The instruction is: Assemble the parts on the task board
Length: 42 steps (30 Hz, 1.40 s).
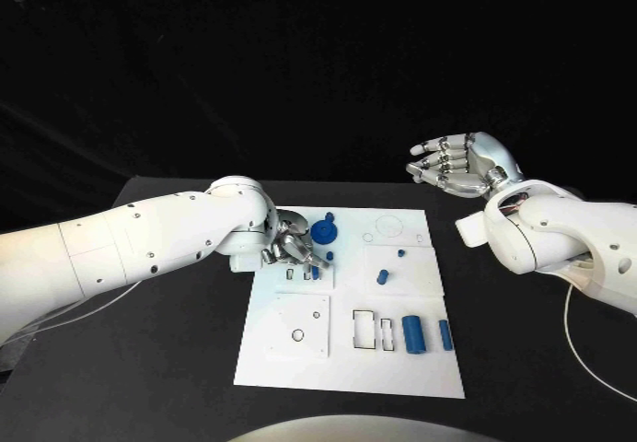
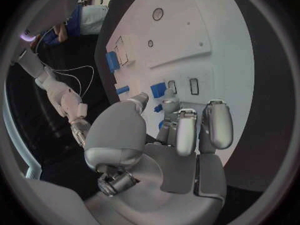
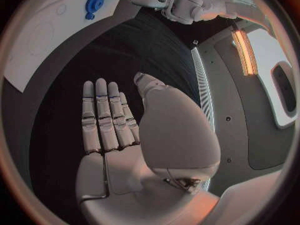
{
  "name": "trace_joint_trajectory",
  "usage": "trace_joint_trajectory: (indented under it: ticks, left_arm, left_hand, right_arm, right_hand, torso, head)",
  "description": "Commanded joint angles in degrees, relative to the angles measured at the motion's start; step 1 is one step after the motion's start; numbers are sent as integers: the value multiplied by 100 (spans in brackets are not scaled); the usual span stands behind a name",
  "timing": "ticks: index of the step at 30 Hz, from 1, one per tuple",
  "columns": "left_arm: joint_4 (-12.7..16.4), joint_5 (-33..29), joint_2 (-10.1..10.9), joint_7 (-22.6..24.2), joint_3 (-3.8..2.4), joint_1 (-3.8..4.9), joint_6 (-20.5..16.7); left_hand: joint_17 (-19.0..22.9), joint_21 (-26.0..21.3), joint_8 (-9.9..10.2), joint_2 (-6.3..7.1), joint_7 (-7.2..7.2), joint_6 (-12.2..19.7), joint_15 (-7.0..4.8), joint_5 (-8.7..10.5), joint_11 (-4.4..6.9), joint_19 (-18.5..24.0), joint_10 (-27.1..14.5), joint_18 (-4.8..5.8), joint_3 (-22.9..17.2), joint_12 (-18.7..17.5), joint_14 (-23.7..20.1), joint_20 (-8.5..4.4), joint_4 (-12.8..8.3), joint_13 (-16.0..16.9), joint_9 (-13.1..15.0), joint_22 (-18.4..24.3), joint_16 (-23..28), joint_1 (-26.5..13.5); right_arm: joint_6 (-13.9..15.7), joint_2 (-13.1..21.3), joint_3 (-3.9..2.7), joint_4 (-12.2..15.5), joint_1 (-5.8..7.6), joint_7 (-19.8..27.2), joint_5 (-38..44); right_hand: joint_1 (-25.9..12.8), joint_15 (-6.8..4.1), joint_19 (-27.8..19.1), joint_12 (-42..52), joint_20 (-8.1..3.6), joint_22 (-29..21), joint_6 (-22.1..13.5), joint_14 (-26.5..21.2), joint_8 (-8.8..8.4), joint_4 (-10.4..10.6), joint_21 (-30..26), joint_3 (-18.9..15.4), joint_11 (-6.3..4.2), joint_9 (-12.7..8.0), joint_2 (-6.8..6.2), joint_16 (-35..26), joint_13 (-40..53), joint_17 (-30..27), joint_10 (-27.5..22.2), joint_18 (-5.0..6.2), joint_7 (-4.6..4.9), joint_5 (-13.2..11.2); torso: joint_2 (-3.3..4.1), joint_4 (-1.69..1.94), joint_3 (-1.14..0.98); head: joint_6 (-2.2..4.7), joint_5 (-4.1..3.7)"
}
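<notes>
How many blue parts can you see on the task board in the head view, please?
6 at least: a round part by the left hand, small pieces under its fingers, two small pegs mid-board, two long cylinders near the front right. The hand may hide others.

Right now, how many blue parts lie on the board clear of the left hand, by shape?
Gear: 1
Long bars: 2
Small pegs: 3
Total: 6 on the board. More blue bits sit by the left hand, partly hidden; I cannot count them.
</notes>
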<state>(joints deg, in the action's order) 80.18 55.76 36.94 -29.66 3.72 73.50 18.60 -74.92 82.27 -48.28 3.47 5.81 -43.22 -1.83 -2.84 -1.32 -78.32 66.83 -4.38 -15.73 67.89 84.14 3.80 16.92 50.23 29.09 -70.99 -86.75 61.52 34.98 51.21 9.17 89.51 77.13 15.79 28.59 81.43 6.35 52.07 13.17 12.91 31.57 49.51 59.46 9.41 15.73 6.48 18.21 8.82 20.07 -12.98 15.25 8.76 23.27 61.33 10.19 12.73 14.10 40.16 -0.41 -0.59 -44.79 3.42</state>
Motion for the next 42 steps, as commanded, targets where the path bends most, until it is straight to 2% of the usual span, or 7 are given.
trace_joint_trajectory:
  ticks: [1, 6, 15, 17, 21, 23, 42]
  left_arm:
    - [19, -43, -11, -3, 0, 5, 162]
    - [24, -79, -9, -3, 1, 5, 195]
    - [20, -262, -9, 1, 1, 5, 245]
    - [18, -320, -7, 8, 1, 5, 245]
    - [19, -394, 5, 23, 2, 4, 222]
    - [22, -436, 17, 34, 2, 4, 196]
    - [574, -665, 495, 225, -41, -14, -812]
  left_hand:
    - [-846, 29, -25, -20, -55, -3, -47, -4, 15, -33, -49, 46, -18, -38, 391, 7, -38, -12, 10, -6, -29, 84]
    - [-854, 39, -24, -145, -72, 26, -63, -4, 33, -32, -62, 47, -249, -53, 395, 2, -85, -30, 26, -25, -31, 473]
    - [-855, 49, -9, -145, -110, 54, -97, -7, 71, -27, -96, 49, -922, -103, 396, -18, -222, -80, 41, -46, -26, 1010]
    - [-856, 52, -2, -119, -123, 90, -115, -9, 86, -28, -120, 49, -1317, -134, 396, -33, -369, -103, 49, -54, -24, 1202]
    - [-856, 64, -166, 169, -64, 185, -78, 8, 48, -30, -100, 54, -2877, -193, 395, -19, -821, -170, 215, -85, -18, 1015]
    - [-857, 65, -218, 218, -53, 207, -71, 2, 42, -27, -95, 53, -3146, -201, 395, -7, -949, -188, 266, -89, -17, 879]
    - [-918, 154, -387, 446, -83, 93, -103, -124, 74, -148, 89, 87, -3978, -142, 419, -20, -1544, -127, 416, -282, -43, 403]
  right_arm:
    - [-25, -13, 1, -8, -7, 37, 24]
    - [-35, -22, 2, -16, -11, 25, 26]
    - [-53, -43, 4, -42, -25, 5, 29]
    - [-61, -48, 5, -49, -30, -1, 33]
    - [-72, -56, 5, -58, -41, -8, 45]
    - [-77, -61, 6, -63, -47, -10, 49]
    - [-107, -50, 6, -69, -88, -3, 55]
  right_hand:
    - [7, 39, -4, -32, 36, -9, -41, 4, -22, -34, -35, 7, 41, -10, -49, -39, -9, -11, 1, 23, 45, -15]
    - [8, 42, -5, -36, 39, -21, -46, 2, -27, -36, -43, 6, 44, -13, -49, -50, -24, -18, -1, 23, 49, -15]
    - [8, 45, -6, -39, 41, -32, -50, -1, -30, -37, -49, 4, 47, -15, -47, -61, -36, -23, -3, 22, 51, -15]
    - [8, 46, -7, -40, 42, -36, -51, -3, -31, -38, -52, 4, 48, -16, -46, -65, -42, -26, -4, 22, 52, -15]
    - [15, 51, -11, -43, 46, -51, -55, -7, -35, -46, -63, 3, 50, -19, -49, -80, -59, -34, -6, 21, 54, -15]
    - [15, 51, -11, -43, 46, -51, -55, -7, -35, -46, -63, 3, 50, -19, -49, -80, -59, -34, -6, 21, 54, -15]
    - [-11, 60, -21, -45, 56, -91, -56, -17, -39, -32, -90, -6, 57, -25, -32, -115, -101, -54, -4, 21, 61, -16]
  torso:
    - [1, 0, -2]
    - [1, -4, -3]
    - [-3, -3, -5]
    - [-3, -2, -6]
    - [-4, -3, -7]
    - [-4, -3, -7]
    - [-2, 7, -14]
  head:
    - [-9, 3]
    - [-21, 6]
    - [-41, 11]
    - [-43, 14]
    - [-48, 25]
    - [-46, 24]
    - [-58, 26]
